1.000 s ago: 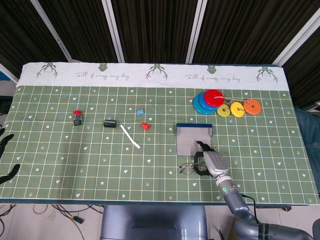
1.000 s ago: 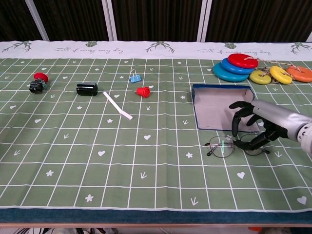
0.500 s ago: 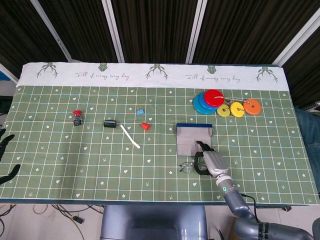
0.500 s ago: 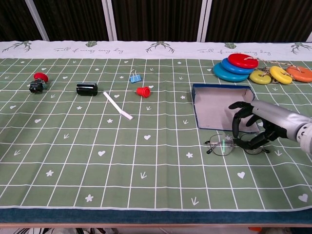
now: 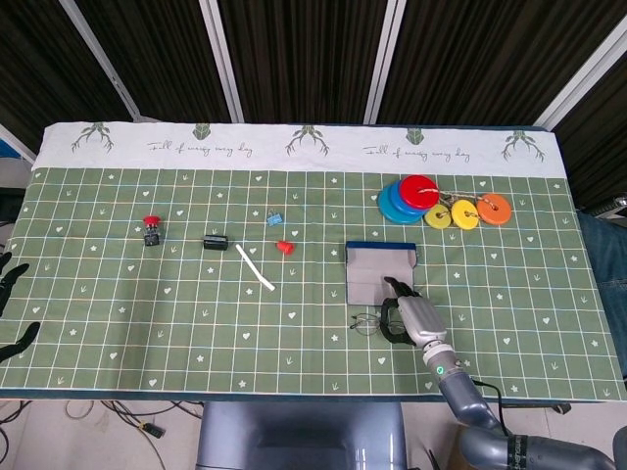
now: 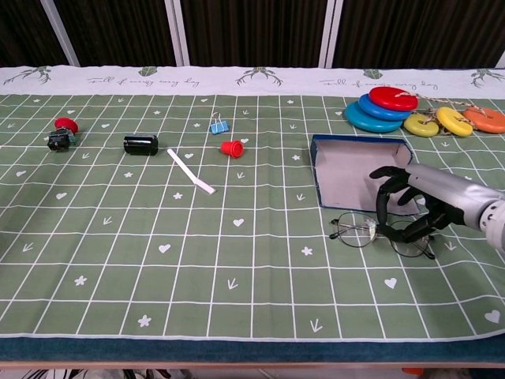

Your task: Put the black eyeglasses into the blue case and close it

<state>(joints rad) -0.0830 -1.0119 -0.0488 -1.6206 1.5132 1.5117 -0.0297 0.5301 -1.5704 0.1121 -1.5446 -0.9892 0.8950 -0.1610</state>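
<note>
Black eyeglasses pinched in the right hand fingers; just beside blue case

A table stands covered by a green cloth printed with a white grid, small hearts and arrows; along its far edge runs a white band bearing antler motifs and cursive lettering. Behind the table hangs a wall of dark, vertically ribbed panels divided by slanting pale metal bars. The light is even and soft. Below the near edge, a grey seat or base and loose cables lie on a pale floor.
</note>
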